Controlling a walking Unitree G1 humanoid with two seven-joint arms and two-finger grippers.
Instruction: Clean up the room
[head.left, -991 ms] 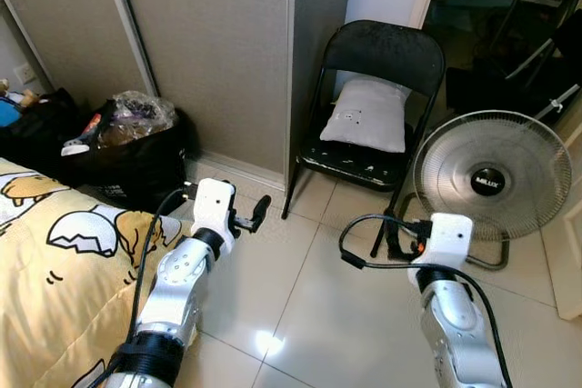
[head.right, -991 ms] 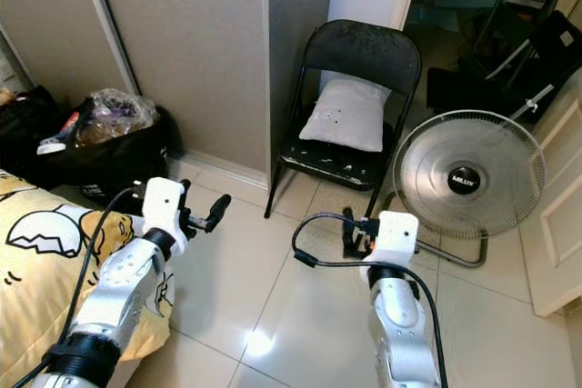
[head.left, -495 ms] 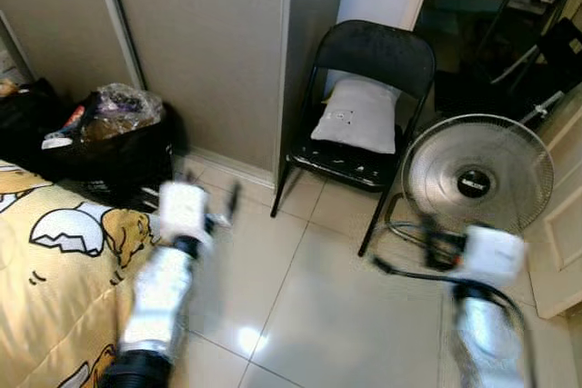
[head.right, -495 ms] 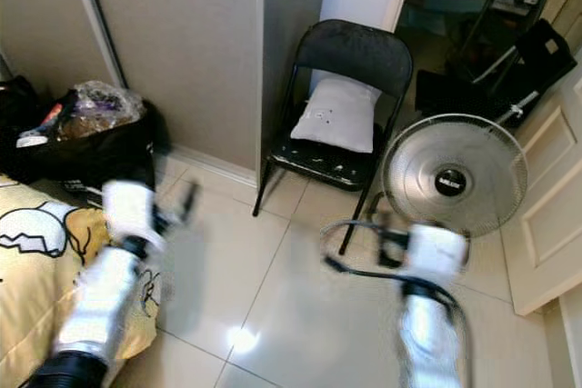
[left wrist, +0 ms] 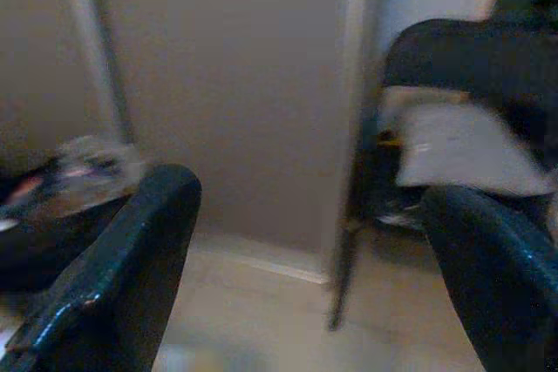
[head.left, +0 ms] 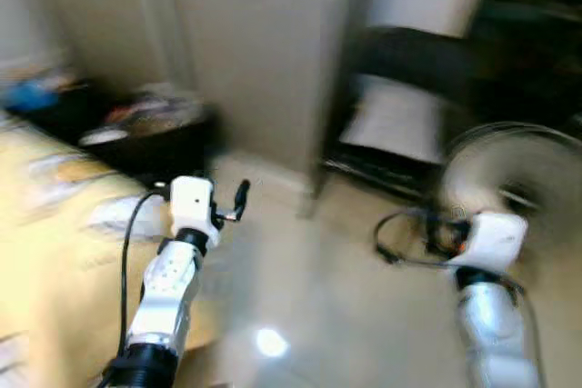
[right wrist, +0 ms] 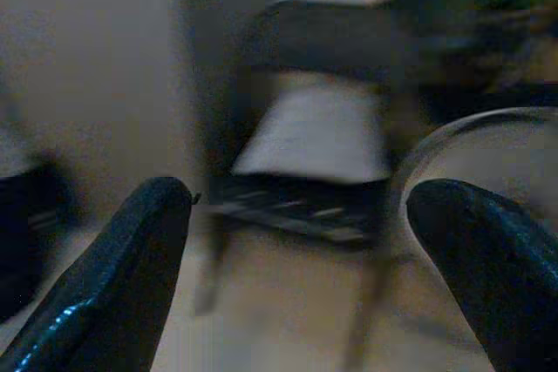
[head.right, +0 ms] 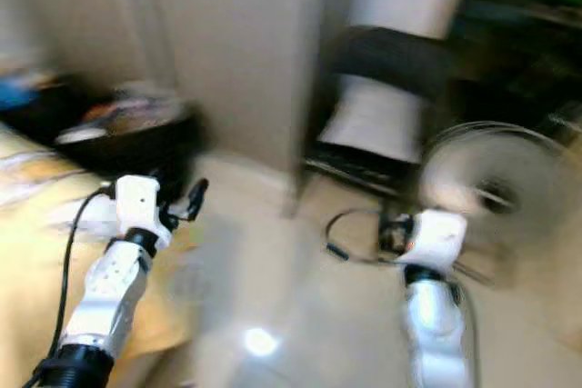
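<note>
Head views smeared by motion; we judge we are mid-turn, scanning the room for something to tidy, nothing chosen yet.

Landmark: black folding chair (head.left: 409, 106) against the wall panel. White pillow (head.left: 396, 120) lies on its seat. Standing fan (head.left: 509, 184) just beside the chair, toward our right arm's side. Dark bag of clutter (head.left: 150, 129) well apart from the chair on the other side, along the same wall. Yellow bedding (head.left: 55, 224) nearer us than the bag.

To do this step well: settle the body first so the picture sharpens, then pick one target. The pillow on the chair looks the likeliest stray item, a judgement only. Keep both arms tucked while turning; the fan and its frame sit near the right arm.

Left gripper (left wrist: 305, 259): fingers spread wide, nothing between them, touching nothing, held over floor short of the chair.

Right gripper (right wrist: 301, 259): fingers likewise spread wide, empty, aimed at the chair seat and pillow.
</note>
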